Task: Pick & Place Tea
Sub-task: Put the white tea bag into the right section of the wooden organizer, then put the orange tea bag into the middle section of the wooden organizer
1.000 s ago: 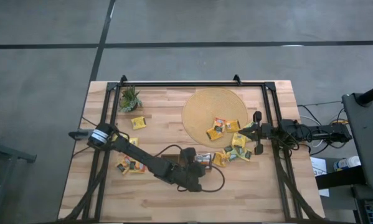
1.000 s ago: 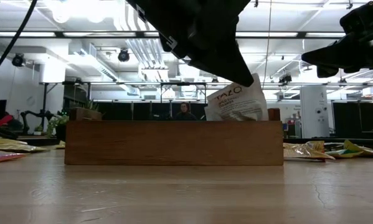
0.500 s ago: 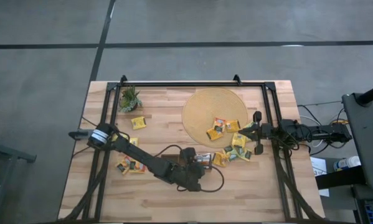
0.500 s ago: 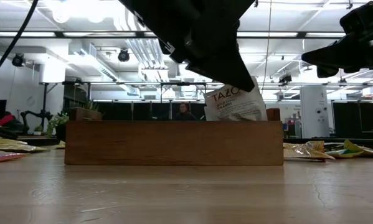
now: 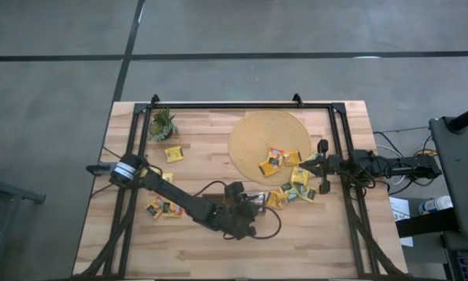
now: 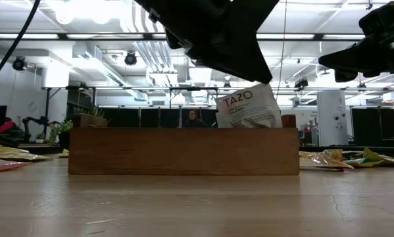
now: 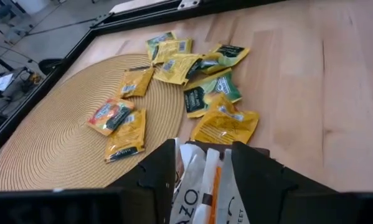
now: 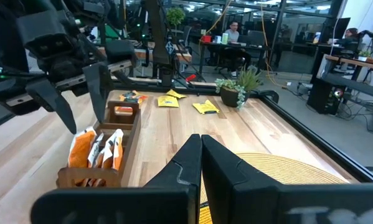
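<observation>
The left gripper (image 7: 202, 163) hangs open over the wooden tray (image 6: 183, 151). A white tea sachet (image 6: 248, 108) stands in the tray between its parted fingers, apparently released.

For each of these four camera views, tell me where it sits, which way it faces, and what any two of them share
High view: overhead, straight down on the table; both arms show.
Low view: tabletop height, level at the wooden tray; left arm overhead.
Left wrist view: past the open left gripper at tea sachets on the round mat.
Right wrist view: past the shut right gripper toward the left arm.
Shared: low and right wrist views both show the tray.
</observation>
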`<action>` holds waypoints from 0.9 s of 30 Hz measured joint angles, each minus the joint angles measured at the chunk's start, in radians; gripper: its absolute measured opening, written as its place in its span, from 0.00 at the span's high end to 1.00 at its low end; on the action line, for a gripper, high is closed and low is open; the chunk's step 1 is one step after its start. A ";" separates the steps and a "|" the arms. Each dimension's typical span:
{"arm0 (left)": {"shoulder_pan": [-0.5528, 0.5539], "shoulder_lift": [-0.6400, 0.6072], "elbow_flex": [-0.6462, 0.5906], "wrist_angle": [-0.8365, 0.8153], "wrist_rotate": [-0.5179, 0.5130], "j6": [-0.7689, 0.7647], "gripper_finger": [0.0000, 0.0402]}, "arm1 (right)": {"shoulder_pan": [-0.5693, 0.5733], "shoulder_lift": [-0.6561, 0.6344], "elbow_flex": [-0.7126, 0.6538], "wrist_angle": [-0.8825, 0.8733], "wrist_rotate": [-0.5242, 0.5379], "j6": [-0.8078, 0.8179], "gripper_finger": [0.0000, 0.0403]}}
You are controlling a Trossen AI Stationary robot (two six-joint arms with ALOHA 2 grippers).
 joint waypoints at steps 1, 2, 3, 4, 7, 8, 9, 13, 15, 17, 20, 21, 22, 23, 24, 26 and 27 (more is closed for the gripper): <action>0.000 -0.003 0.000 0.001 0.000 0.000 0.62 | 0.000 0.000 0.000 0.000 0.000 0.000 0.98; -0.003 -0.006 0.000 0.001 0.000 0.001 0.62 | 0.000 0.000 0.000 0.000 0.000 0.000 0.98; -0.006 -0.009 0.000 0.000 0.000 0.005 0.62 | 0.000 0.000 0.000 0.000 0.000 0.000 0.98; -0.009 -0.015 0.000 -0.001 0.001 0.015 0.62 | 0.000 0.000 0.000 0.000 0.000 0.000 0.98; -0.028 -0.039 0.000 -0.023 0.006 0.035 0.62 | 0.000 0.000 0.000 0.000 0.000 0.000 0.98; -0.035 -0.047 0.000 -0.026 0.006 0.035 0.62 | 0.000 0.000 0.000 0.000 0.000 0.000 0.98; -0.044 -0.061 0.000 -0.032 0.007 0.037 0.62 | 0.000 0.000 0.000 0.000 0.000 0.000 0.98; -0.079 -0.115 0.001 -0.081 0.006 0.040 0.62 | 0.000 0.000 0.000 0.000 0.000 0.000 0.98; -0.099 -0.144 0.001 -0.118 0.005 0.026 0.62 | 0.000 -0.001 0.000 0.001 0.000 0.000 0.98; -0.120 -0.170 0.001 -0.174 0.004 0.001 0.62 | 0.000 -0.001 0.000 0.000 0.000 0.000 0.98; -0.152 -0.203 0.001 -0.265 0.004 -0.049 0.62 | 0.000 -0.001 0.000 0.000 0.000 0.000 0.98; -0.164 -0.212 0.001 -0.297 0.005 -0.063 0.62 | 0.000 -0.001 0.000 0.001 0.000 0.000 0.98; -0.173 -0.220 0.001 -0.324 0.004 -0.077 0.62 | 0.000 -0.001 0.000 0.000 0.000 0.000 0.98; -0.182 -0.226 0.001 -0.347 -0.002 -0.090 0.62 | 0.000 -0.001 0.000 0.001 0.000 0.000 0.98; -0.190 -0.232 0.001 -0.371 -0.013 -0.105 0.62 | 0.000 -0.001 0.000 0.001 0.000 0.000 0.98; -0.202 -0.239 0.001 -0.415 -0.039 -0.126 0.62 | 0.000 -0.001 0.000 0.000 0.000 0.000 0.98; -0.208 -0.241 0.001 -0.433 -0.053 -0.135 0.62 | 0.000 -0.001 0.000 0.001 0.000 0.000 0.98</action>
